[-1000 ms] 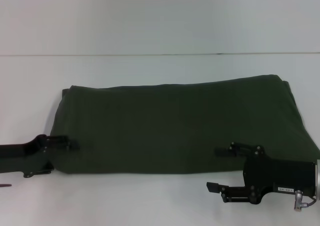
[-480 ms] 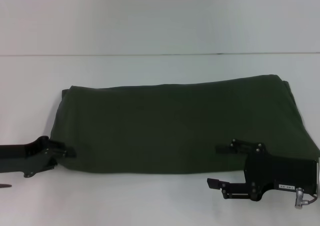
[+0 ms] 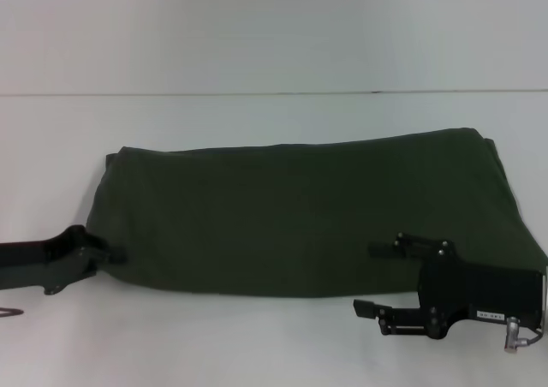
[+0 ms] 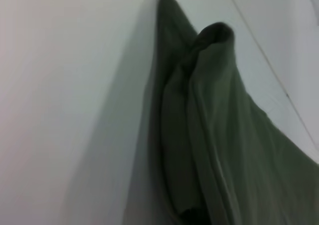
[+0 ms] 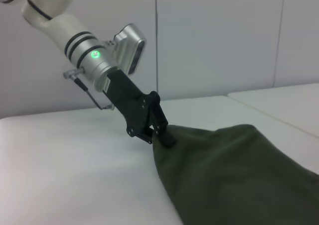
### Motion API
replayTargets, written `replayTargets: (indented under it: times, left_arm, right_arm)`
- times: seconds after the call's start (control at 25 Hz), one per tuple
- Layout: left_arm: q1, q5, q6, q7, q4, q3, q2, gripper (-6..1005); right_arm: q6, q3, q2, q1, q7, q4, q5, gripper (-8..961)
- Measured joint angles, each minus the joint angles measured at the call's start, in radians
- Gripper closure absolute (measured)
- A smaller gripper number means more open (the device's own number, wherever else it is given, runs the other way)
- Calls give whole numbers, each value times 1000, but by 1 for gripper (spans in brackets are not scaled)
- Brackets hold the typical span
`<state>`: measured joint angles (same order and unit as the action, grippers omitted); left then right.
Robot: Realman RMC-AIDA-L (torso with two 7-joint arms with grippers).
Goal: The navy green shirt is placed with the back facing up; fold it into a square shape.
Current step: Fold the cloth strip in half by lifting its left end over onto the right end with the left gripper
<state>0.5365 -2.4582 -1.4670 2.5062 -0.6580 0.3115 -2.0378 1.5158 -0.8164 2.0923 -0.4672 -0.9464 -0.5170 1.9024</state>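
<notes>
Low, left gripper (image 3: 110, 254) pinches shirt (image 3: 300, 216); right gripper (image 3: 374, 281) gapes.

White table (image 3: 257, 344), seam line across far side; pale panelled wall (image 5: 214, 36) behind.

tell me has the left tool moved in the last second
Yes. The left tool has risen slightly at the near edge of the navy green shirt, lifting that corner.

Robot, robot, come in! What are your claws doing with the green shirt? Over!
Left claw shut on green shirt's left end. Right claw open at its near right edge. Shirt folded long on white table. Nothing in the way.
</notes>
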Motion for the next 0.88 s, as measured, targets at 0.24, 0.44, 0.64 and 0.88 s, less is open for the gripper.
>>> replayTargets:
  times: [0.24, 0.44, 0.64, 0.88]
  left_arm:
    - [-17, 0, 34, -46, -6, -53, 12, 949]
    - [-30, -5, 38, -77, -26, -120, 28, 949]
    - [-63, -17, 63, -82, -93, -167, 47, 948]
    - [-92, -41, 87, -85, -143, -252, 66, 948]
  right_arm:
    - [0, 7, 0, 0, -5, 0, -30, 88]
    - [-5, 15, 0, -6, -11, 0, -35, 88]
    - [-6, 15, 0, -15, -24, 0, -41, 88]
    - [-11, 13, 0, -19, -32, -1, -42, 87]
